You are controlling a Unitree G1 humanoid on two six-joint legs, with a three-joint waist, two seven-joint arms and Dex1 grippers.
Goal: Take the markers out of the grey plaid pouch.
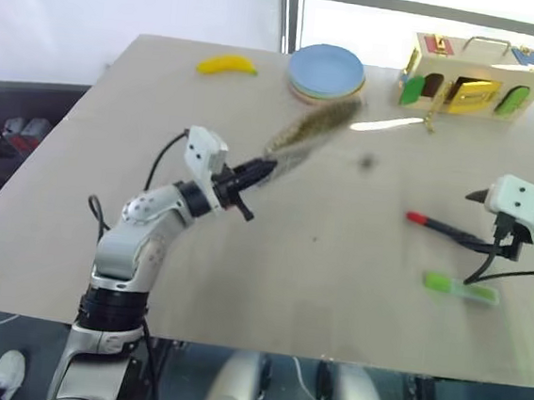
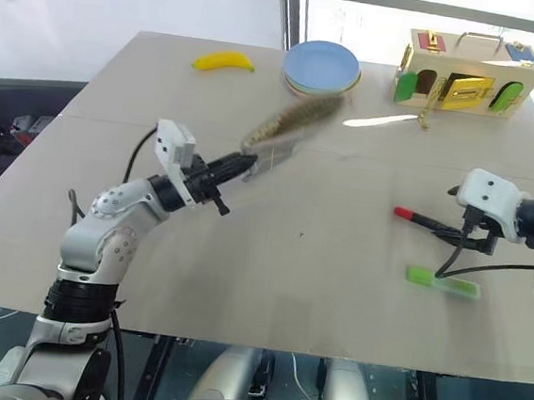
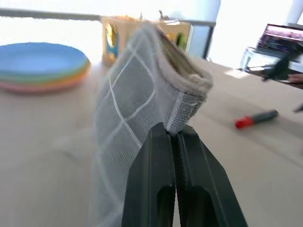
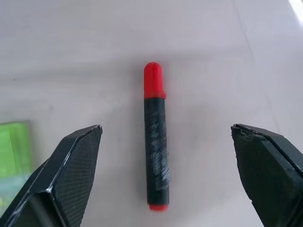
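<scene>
Item one, the grey plaid pouch (image 1: 310,130): you see it lifted off the counter (image 1: 240,283), pinched at one corner by the left end effector (image 1: 258,172), whose fingers (image 3: 156,189) are pressed together on the fabric. Its long axis runs up and away from that grip toward the stack of plates (image 1: 327,71), blurred in the head views. In the left wrist view the far end gapes a little, showing an olive-tan lining; you cannot tell whether anything remains inside.

Item two, the dark marker with a red end (image 1: 438,225): it lies flat on the counter on the robot's right side, well apart from the pouch. Its long axis runs roughly left to right, red end toward the counter's middle, dark end toward the right end effector (image 4: 165,175). That end effector hovers just above it with jaws spread wide, one finger (image 4: 71,165) on each side of the barrel, touching nothing.

Item three, the light green marker (image 1: 460,289): it lies flat on the counter just nearer the robot than the dark marker, long axis also left to right, close to the front right edge.

Other stock on the counter: a yellow banana (image 1: 227,65) at the far left, the plates stacked beside it with nothing on them, and a wooden toy house with coloured doors (image 1: 472,80) at the far right.
</scene>
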